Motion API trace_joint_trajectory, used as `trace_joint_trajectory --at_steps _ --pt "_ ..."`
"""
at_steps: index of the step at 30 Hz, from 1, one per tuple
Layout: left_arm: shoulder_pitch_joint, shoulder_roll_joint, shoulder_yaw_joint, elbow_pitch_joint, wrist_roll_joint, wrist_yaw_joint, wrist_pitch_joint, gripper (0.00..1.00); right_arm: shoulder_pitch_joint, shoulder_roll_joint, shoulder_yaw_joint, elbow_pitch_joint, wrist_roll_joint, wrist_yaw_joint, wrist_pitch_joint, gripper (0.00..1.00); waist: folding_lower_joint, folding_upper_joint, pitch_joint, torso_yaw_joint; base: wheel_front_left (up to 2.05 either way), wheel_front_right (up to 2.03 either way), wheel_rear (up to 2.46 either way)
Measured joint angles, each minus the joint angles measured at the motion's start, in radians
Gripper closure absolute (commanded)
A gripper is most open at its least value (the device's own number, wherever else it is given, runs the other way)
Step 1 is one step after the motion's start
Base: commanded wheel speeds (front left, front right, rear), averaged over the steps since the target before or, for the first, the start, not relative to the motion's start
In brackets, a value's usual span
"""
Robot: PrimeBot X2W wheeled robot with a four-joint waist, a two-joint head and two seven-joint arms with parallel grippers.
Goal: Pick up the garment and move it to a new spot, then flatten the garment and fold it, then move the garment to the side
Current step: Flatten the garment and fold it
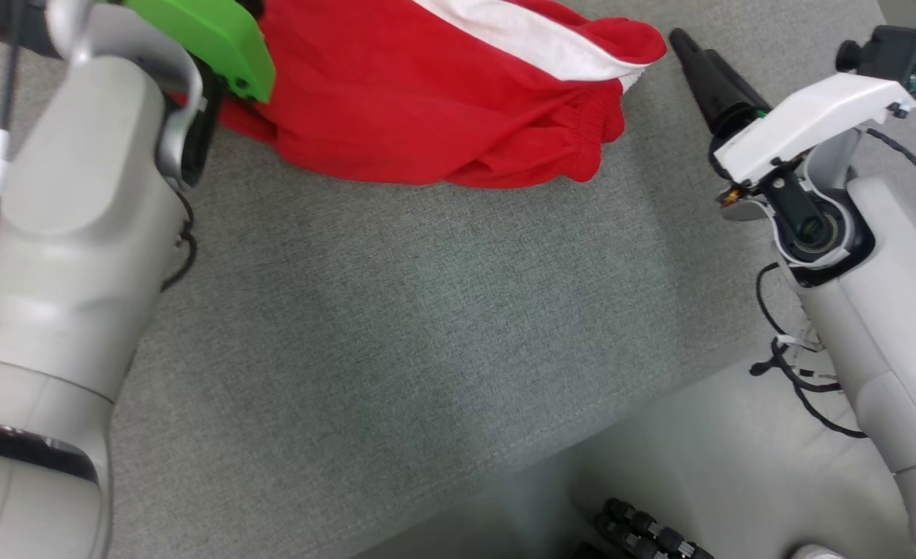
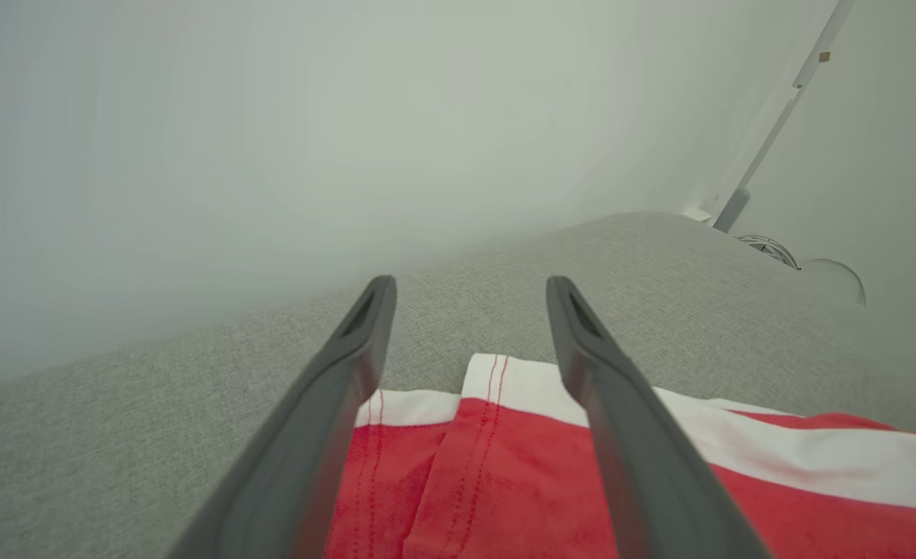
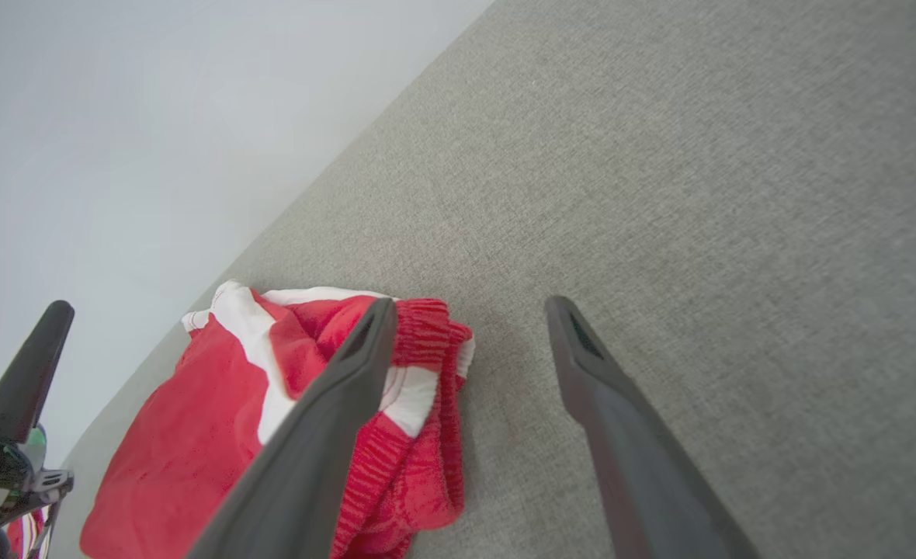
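left claw point(image 2: 470, 291): jaws wide apart, holding nothing | right claw point(image 3: 470, 310): jaws wide apart, holding nothing

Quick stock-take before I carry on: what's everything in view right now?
garment: one, red with white stripe, bunched at the far part of the grey surface
grey fabric surface: one, grey, under the garment
floor: pale, past the surface's near edge
black ribbed object: one, black, on the floor; cannot tell what it is
left claw: one, dark fingers, open, over the garment's white-edged hem
right claw: one, dark fingers, open, beside the garment's elastic end
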Motion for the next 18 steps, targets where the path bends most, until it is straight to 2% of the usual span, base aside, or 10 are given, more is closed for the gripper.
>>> trace_joint_trajectory --at_steps 7,15,18 --pt "0.093 -0.027 -0.048 0.002 0.043 -0.024 -0.009 0.00 0.015 -0.059 -0.002 0.010 -0.079 0.001 -0.089 0.00 0.0000 0.0000 -0.065 0.036 0.00 0.00 0.00" --pt "0.182 -0.036 -0.074 -0.009 0.050 -0.040 -0.012 0.00 0.055 -0.141 0.098 -0.029 -0.271 0.053 -0.196 0.00 -0.0001 0.0000 -0.136 0.071 0.00 0.00 0.00" --pt "0.214 -0.047 -0.086 -0.009 0.041 -0.046 -0.012 0.00 0.078 -0.163 0.112 -0.032 -0.325 0.053 -0.247 0.00 -0.0001 0.0000 -0.160 0.085 0.00 0.00 0.00"
